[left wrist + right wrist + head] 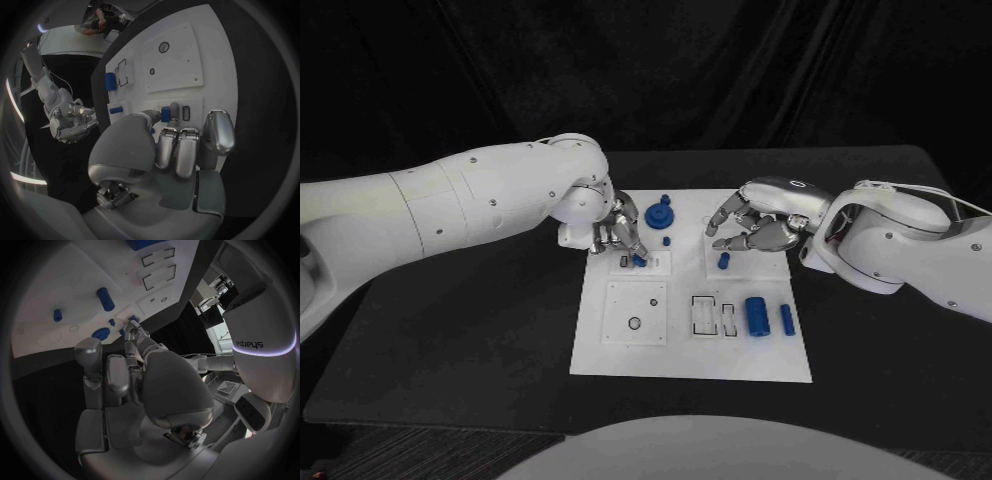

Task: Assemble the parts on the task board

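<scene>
While the left hand (620,232) pinches a small blue part (639,260) over the small white plate in the task board's (689,362) left half, the right hand (759,222) hovers nearby, fingers curled on nothing.

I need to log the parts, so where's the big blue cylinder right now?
In the head view the big blue cylinder lies on the task board near its right side, between the slotted outlines and a thinner blue peg, untouched by either robot hand.

The left hand (620,228) fingers (167,148) partly hide a small blue part (165,114).
</scene>
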Controlling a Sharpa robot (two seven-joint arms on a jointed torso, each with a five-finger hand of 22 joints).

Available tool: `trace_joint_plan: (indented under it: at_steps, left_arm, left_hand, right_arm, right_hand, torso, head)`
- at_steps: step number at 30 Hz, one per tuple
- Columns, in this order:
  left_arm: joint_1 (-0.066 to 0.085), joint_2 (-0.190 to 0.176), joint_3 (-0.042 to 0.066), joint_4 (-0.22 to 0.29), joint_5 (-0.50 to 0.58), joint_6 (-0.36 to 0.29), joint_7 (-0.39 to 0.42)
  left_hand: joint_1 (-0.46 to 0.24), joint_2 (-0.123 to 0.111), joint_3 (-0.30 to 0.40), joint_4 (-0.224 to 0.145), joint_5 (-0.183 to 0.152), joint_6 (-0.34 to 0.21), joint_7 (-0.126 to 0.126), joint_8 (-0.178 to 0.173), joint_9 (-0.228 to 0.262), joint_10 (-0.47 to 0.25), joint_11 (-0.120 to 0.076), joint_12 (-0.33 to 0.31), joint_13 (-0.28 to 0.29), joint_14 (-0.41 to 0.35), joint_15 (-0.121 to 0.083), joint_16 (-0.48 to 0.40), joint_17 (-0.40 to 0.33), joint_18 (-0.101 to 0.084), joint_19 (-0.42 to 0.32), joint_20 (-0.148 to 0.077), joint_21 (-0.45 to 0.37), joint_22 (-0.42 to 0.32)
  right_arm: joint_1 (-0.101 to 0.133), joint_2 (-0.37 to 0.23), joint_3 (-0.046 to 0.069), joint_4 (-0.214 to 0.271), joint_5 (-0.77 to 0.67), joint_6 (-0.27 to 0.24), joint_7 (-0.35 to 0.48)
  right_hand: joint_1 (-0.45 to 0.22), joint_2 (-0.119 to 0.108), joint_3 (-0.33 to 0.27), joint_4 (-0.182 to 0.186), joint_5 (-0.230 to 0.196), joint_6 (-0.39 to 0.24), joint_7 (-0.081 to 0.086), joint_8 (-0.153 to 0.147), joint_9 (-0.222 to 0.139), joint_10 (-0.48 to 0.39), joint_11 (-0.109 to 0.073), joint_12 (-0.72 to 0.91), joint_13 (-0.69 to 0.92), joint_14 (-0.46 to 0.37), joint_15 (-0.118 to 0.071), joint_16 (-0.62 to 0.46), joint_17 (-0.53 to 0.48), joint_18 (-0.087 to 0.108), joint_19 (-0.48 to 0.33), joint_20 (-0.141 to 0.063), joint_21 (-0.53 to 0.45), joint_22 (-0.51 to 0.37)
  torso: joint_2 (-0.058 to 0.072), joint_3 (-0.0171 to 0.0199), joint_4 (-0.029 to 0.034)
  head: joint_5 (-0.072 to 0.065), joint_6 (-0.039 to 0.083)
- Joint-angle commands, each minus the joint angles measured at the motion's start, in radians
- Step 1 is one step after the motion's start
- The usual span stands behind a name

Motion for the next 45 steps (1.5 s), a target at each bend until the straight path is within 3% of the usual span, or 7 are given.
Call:
trace_joint_plan:
  at_steps: [1,17,45]
  left_arm:
    - [-0.009,0.002,-0.004,0.0,0.001,-0.001,0.009]
    - [-0.01,0.0,-0.004,0.003,0.001,-0.019,0.016]
    - [-0.012,-0.003,-0.004,0.005,0.001,-0.022,0.024]
  left_hand:
    - [-0.004,0.011,0.203,-0.202,-0.004,0.013,-0.009,-0.006,0.0,0.016,0.001,-0.005,0.187,0.106,-0.005,0.003,0.263,-0.003,-0.008,-0.001,-0.006,0.154]
    - [-0.006,0.011,0.204,-0.203,-0.005,0.013,-0.009,-0.008,0.001,0.011,0.001,-0.008,0.184,0.106,-0.004,0.003,0.263,-0.003,-0.008,-0.001,-0.006,0.154]
    - [-0.022,0.017,0.209,-0.211,-0.026,0.013,-0.007,-0.021,0.006,-0.005,0.003,-0.02,0.17,0.106,-0.002,0.003,0.263,0.0,-0.019,0.002,-0.019,0.151]
  right_arm:
    - [-0.003,0.0,0.001,-0.001,-0.004,0.007,-0.012]
    - [-0.004,0.001,0.001,-0.002,-0.004,0.012,-0.013]
    - [-0.005,0.003,0.001,-0.009,-0.004,0.014,-0.017]
  right_hand:
    - [-0.004,0.003,-0.002,0.005,0.005,0.001,0.002,0.002,0.002,-0.007,-0.003,-0.003,0.059,0.005,0.009,-0.006,-0.001,0.005,-0.009,0.0,-0.006,0.096]
    - [-0.003,0.003,-0.001,0.005,0.004,0.001,0.003,0.002,0.002,-0.011,-0.002,-0.006,0.054,0.003,0.01,-0.012,-0.007,0.006,-0.012,0.001,-0.016,0.094]
    - [-0.003,0.003,0.0,0.006,0.004,0.001,0.004,0.002,0.003,-0.013,-0.001,-0.008,0.052,0.001,0.01,-0.015,-0.011,0.007,-0.014,0.001,-0.023,0.092]
  torso:
    - [0.0,-0.0002,0.0003]
    - [0.001,0.0001,0.0026]
    - [0.0,0.0001,0.0]
  head:
    - [0.0,0.0]
    - [0.001,0.0]
    - [0.003,0.0]
